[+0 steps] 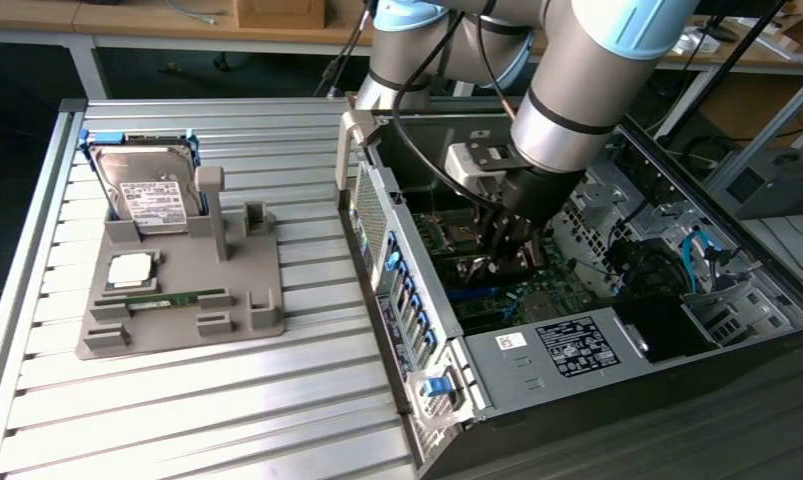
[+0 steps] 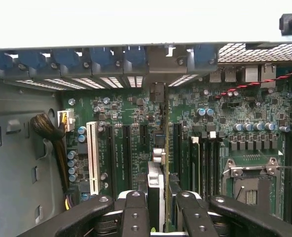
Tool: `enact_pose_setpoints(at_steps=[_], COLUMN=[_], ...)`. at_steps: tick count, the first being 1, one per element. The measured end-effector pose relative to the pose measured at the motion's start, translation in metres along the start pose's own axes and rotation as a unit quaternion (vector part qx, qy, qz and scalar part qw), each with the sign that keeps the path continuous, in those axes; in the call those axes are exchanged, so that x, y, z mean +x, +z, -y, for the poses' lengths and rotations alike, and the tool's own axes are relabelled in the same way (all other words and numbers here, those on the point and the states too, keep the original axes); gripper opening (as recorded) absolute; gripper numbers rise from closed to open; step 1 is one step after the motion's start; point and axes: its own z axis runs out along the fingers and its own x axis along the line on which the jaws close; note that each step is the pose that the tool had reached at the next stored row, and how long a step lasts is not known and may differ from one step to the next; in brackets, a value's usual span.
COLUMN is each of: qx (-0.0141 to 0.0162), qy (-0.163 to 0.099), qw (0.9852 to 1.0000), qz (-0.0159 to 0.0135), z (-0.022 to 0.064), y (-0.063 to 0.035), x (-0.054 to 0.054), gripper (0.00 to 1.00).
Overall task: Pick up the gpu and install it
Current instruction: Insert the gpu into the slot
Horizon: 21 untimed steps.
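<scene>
Wrist view first: we're looking down on the green motherboard (image 2: 136,123), and the tool (image 2: 158,207) pinches the gpu (image 2: 156,185) edge-on between its fingers (image 2: 136,212), directly above the expansion slots (image 2: 127,148). So we judge the pick is done and the install is in hand. Seating it would call for the card's edge lined up squarely with one slot; which one we can't quite tell. From the exterior view, the tool (image 1: 504,262) sits deep inside the open computer case (image 1: 588,340), well apart from the grey parts tray (image 1: 181,300) on the desk (image 1: 174,420).
</scene>
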Motion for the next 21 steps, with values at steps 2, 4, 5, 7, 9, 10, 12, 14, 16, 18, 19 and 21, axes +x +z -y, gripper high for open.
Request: enact_pose_setpoints(at_steps=[2, 4, 5, 7, 9, 10, 12, 14, 16, 18, 19, 21], qx=[0.0000, 0.0000, 0.0000, 0.0001, 0.0000, 0.0000, 0.0001, 0.0000, 0.0000, 0.0000, 0.0000, 0.0000], qy=[0.001, 0.002, 0.002, 0.002, 0.002, 0.002, 0.002, 0.002, 0.002, 0.002, 0.002, 0.002], qw=[1.0000, 1.0000, 1.0000, 1.0000, 1.0000, 1.0000, 1.0000, 1.0000, 1.0000, 1.0000, 1.0000, 1.0000], qz=[0.0000, 0.0000, 0.0000, 0.0001, -0.0001, -0.0001, 0.0000, 0.0000, 0.0000, 0.0000, 0.0000, 0.0000], z=[-0.0002, -0.0003, -0.0003, -0.0004, -0.0006, -0.0008, -0.0018, -0.0022, -0.0024, -0.0025, -0.0025, -0.0026], y=[0.0011, 0.0023, 0.0028, 0.0041, 0.0049, 0.0052, 0.0059, 0.0066, 0.0074, 0.0083, 0.0088, 0.0097], x=[-0.0001, -0.0006, -0.0009, -0.0017, -0.0021, -0.0021, -0.0020, -0.0020, -0.0021, -0.0022, -0.0023, -0.0026], gripper=[0.27, 0.27, 0.27, 0.27, 0.27, 0.27, 0.27, 0.27, 0.27, 0.27, 0.27, 0.27])
